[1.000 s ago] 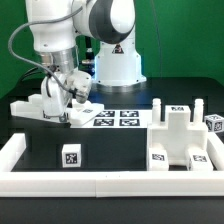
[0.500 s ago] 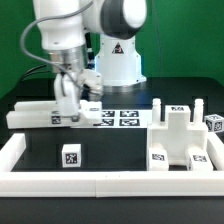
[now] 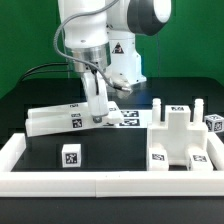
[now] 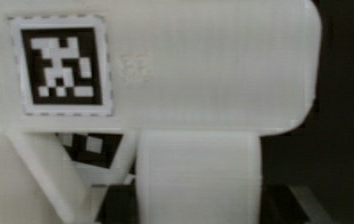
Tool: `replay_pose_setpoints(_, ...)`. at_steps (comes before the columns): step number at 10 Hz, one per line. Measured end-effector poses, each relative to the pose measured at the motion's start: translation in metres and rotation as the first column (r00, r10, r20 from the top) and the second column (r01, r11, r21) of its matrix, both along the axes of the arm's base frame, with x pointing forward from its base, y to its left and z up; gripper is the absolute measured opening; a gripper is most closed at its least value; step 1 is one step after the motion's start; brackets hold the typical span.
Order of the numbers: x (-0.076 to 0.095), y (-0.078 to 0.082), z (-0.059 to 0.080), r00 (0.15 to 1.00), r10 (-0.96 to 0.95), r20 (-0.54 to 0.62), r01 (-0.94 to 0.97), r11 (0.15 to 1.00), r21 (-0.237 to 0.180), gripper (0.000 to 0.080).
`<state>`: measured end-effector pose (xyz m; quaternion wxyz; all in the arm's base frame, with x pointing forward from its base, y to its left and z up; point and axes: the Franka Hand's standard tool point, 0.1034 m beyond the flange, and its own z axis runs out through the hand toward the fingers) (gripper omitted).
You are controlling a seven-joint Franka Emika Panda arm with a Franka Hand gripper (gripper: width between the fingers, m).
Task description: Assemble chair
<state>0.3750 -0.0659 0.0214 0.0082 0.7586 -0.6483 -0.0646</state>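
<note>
In the exterior view my gripper is shut on one end of a long white chair part with a square tag on its side. The part lies at an angle on the black table, left of the marker board. The wrist view is filled by this same white part and its tag. A white bar of it runs down between my dark fingers, where my gripper closes. A blocky white chair piece with upright posts stands at the exterior view's right.
A small tagged white cube lies near the front. Another tagged block sits at the far right, with tagged bars in front of the posts. A white border rail frames the table. The robot's base stands behind.
My jaws closed on the long white part. I have slid it toward the exterior view's right and turned it a little on the table.
</note>
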Motion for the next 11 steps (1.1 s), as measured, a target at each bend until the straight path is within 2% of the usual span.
replay_pose_setpoints(2,-0.001,0.014,0.000,0.994,0.113,0.016,-0.113,0.994,-0.004,0.0292)
replay_pose_setpoints(4,-0.001,0.015,0.003,0.955,0.292,0.043,-0.293,0.956,0.001,0.0292)
replay_pose_setpoints(8,-0.004,0.016,0.002,0.849,0.525,0.058,-0.526,0.850,0.015,0.0292)
replay_pose_setpoints(10,-0.005,0.016,0.002,0.752,0.655,0.073,-0.658,0.753,0.016,0.0292)
replay_pose_setpoints(11,-0.009,0.020,0.004,0.613,0.785,0.090,-0.787,0.616,-0.013,0.0292)
